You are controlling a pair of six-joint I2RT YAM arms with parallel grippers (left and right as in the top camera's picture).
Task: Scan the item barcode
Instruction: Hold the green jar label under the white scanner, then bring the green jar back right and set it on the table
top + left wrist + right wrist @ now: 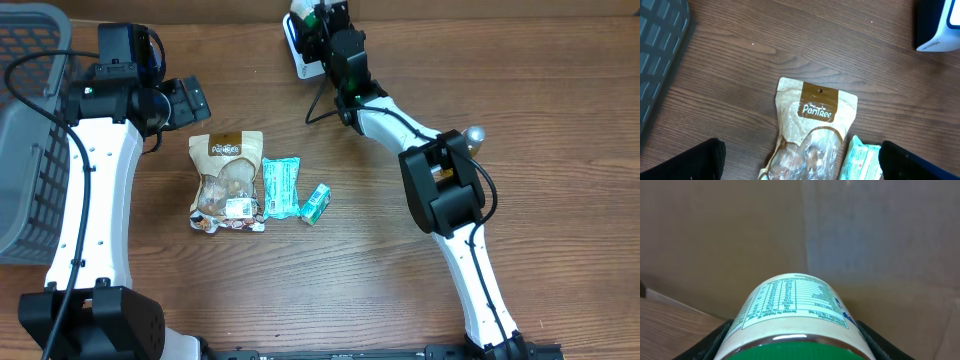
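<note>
My right gripper (318,25) is raised at the far side of the table, shut on a jar (792,307) with a green lid and a white nutrition label. Its black fingers (707,345) press the jar's two sides. The jar (322,14) hangs right over the white and black barcode scanner (297,52). No barcode shows on the jar's visible face. My left gripper (188,100) stands wide open just behind a brown PanTree snack bag (815,125), holding nothing; the left gripper (805,162) hangs well above the table, just past the bag's far end.
Next to the snack bag (227,180) lie a teal packet (281,187) and a small green box (316,203). A grey mesh basket (25,150) stands at the left edge. The scanner (940,25) shows at the left wrist view's top right.
</note>
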